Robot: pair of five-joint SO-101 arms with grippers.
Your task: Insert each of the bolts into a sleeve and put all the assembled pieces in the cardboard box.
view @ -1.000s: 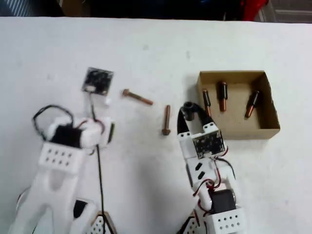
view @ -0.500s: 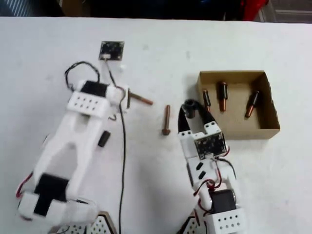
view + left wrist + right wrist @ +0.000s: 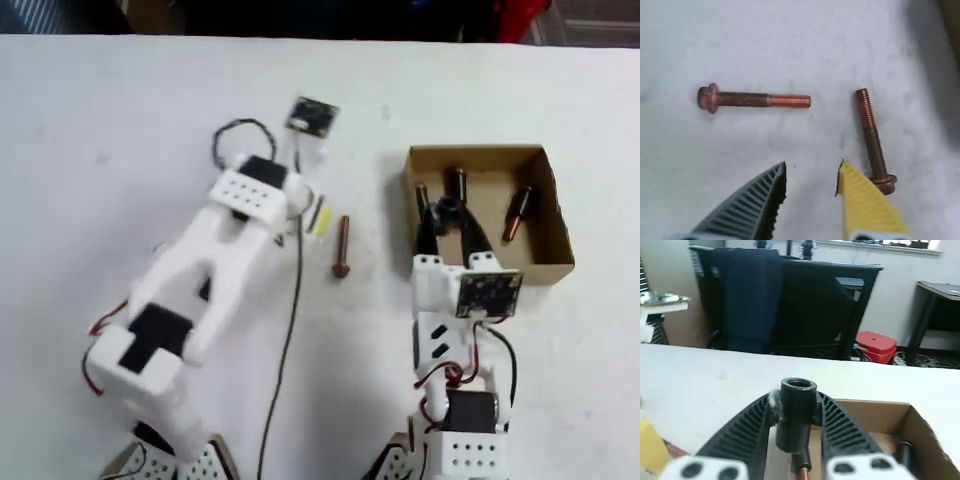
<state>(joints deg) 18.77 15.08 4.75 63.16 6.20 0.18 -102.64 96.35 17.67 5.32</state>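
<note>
White surface [image 3: 120, 100]; dark office chairs [image 3: 790, 305] and a red bin [image 3: 875, 346] in the room behind.

- Two loose bolts lie apart on the surface. The far bolt [image 3: 752, 98] lies crosswise ahead of the left jaws. The near bolt [image 3: 874, 140] has its flanged head just beside the yellow finger [image 3: 867, 210].
- Left jaws are moderately open and empty, low over the surface.
- Right jaws clamp a black sleeve [image 3: 797, 412] upright, bore up, above the left part of the cardboard box [image 3: 478, 151]. Three assembled pieces [image 3: 458, 190] lie inside.

Risks, as I judge them:
- The yellow finger clips the near bolt's head on closing and sends it rolling.
- A round shank pinched off-centre pivots out.
- A bolt gripped askew will not line up with the sleeve's bore.
- The sleeve slips free and drops into the box unfilled.
</note>
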